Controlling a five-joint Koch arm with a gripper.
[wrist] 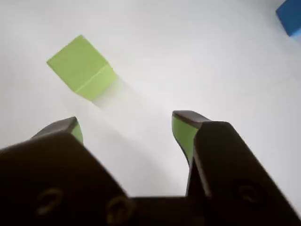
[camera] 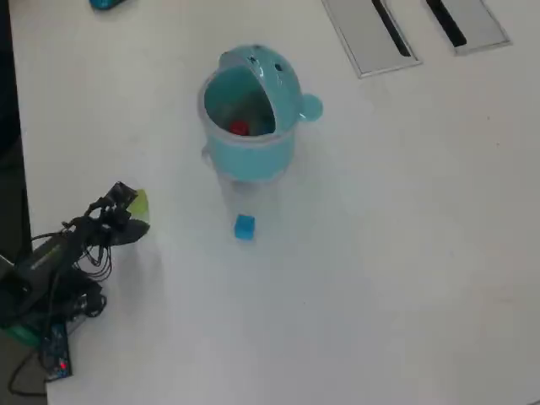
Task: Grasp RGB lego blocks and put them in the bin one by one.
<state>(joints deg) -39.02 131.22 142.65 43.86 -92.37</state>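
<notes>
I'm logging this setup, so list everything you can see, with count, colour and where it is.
Bin: one, teal, upper middle of the overhead view, hood to the rear.
Red block: one, red, inside the bin.
Blue block: one, blue, on the table just below the bin.
Green block: one, yellowish-green, on the table ahead of the open jaws in the wrist view, not held.
Panels: two, grey with dark slots, top right of the overhead view.
Table: one, white.
Arm: one, black, lower left of the overhead view.
Gripper: one, black with green pads, empty.
</notes>
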